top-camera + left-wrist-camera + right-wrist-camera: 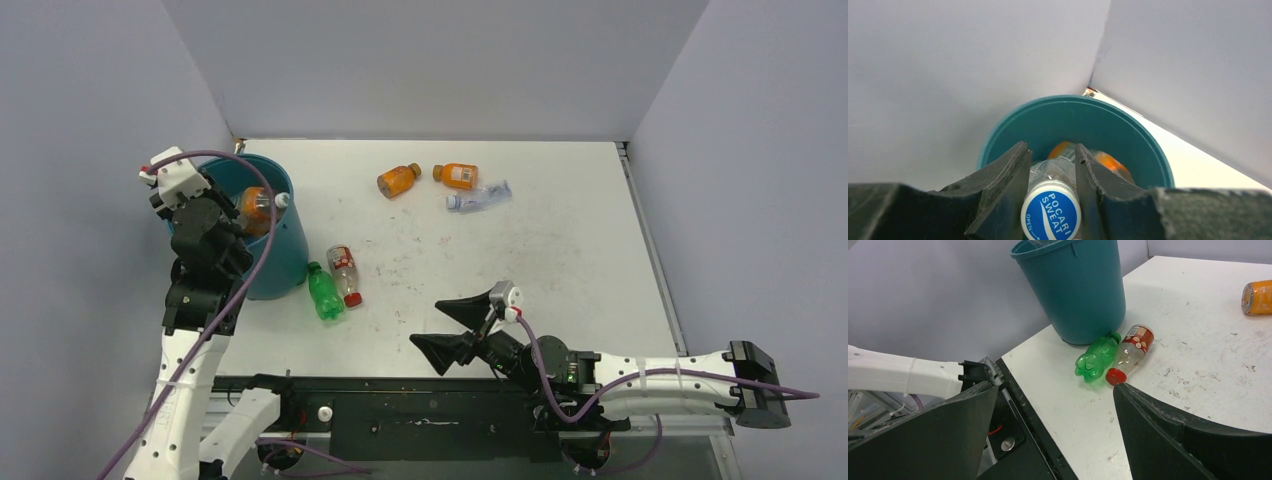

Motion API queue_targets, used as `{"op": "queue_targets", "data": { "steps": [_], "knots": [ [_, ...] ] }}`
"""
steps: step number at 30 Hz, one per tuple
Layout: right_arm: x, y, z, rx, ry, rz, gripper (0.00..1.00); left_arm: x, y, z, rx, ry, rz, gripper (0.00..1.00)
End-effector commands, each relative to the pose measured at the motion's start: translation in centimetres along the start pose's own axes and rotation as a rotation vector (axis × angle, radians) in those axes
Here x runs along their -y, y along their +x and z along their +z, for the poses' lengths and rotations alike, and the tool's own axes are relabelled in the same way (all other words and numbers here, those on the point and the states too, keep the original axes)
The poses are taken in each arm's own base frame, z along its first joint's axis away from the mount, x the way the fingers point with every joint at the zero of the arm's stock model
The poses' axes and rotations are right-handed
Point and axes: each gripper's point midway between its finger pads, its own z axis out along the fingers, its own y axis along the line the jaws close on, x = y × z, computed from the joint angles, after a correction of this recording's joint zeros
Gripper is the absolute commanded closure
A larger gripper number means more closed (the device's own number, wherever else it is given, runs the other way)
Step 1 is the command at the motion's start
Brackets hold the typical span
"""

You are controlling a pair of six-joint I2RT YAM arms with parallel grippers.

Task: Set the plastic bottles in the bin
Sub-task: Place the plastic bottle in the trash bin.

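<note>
Right fingers (428,322), at the near edge of the table (560,270), spread wide and empty, aimed left. Just beyond, the green bottle (323,291) and the red-capped bottle (343,273) lie side by side, touching, the green one's cap at the foot of the bin (290,260). The left fingers (1052,165) hang over the bin's mouth at the far left, clamped on a clear blue-capped bottle (1051,216) just below its cap. An orange bottle (1108,161) already lies inside. At the far middle, two orange bottles (398,180) (456,175) and a clear bottle (478,197) wait on the table.

Likely hazards: the held bottle, gripped high and pointing down at a slant, may strike the rim or the orange bottle on release and bounce out. A grasp at either touching bottle may roll its neighbour or nudge the light bin. Both arms near the bin risk contact.
</note>
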Motion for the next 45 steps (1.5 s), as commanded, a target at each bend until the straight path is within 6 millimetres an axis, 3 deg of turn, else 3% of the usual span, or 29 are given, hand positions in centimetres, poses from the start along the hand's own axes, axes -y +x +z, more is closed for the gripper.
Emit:
{"op": "queue_targets", "data": {
  "steps": [1, 7, 12, 16, 24, 31, 36, 40, 42, 45],
  "knots": [
    [-1.4, -1.5, 0.5, 0.017, -0.035, 0.006, 0.10, -2.0, -4.0, -0.6, 0.095, -0.085, 0.087, 1.00],
    [-0.8, -1.1, 0.4, 0.007, -0.015, -0.005, 0.10, -0.4, -7.8, -0.2, 0.258, -0.064, 0.059, 1.00],
    [-0.8, -0.2, 0.6, -0.018, -0.016, -0.002, 0.10, 2.7, -6.8, 2.3, 0.262, -0.007, 0.013, 1.00],
    [-0.3, 0.6, 0.5, -0.032, -0.001, -0.009, 0.10, 4.0, -4.6, 4.4, 0.238, 0.020, -0.020, 1.00],
    [0.5, 1.2, 0.4, -0.038, 0.018, -0.022, 0.10, 4.5, 2.5, 7.5, 0.089, 0.018, -0.060, 1.00],
    [1.2, 1.2, -0.2, -0.017, 0.025, -0.005, 0.10, 3.4, 8.1, 7.4, -0.039, 0.006, -0.116, 1.00],
    [1.2, 1.4, -0.3, -0.022, 0.020, 0.000, 0.10, 2.0, 13.3, 6.5, -0.125, -0.007, -0.082, 1.00],
    [1.0, 1.3, -0.4, -0.019, 0.014, 0.006, 0.10, 1.1, 15.0, 6.2, -0.161, -0.026, -0.077, 1.00],
    [1.0, 1.3, -0.4, -0.017, 0.015, 0.009, 0.10, 1.3, 14.5, 6.2, -0.156, -0.014, -0.087, 0.99],
    [0.9, 1.1, -0.4, -0.012, 0.013, 0.012, 0.10, 1.9, 12.3, 6.1, -0.136, 0.004, -0.104, 0.69]
  ]
}}
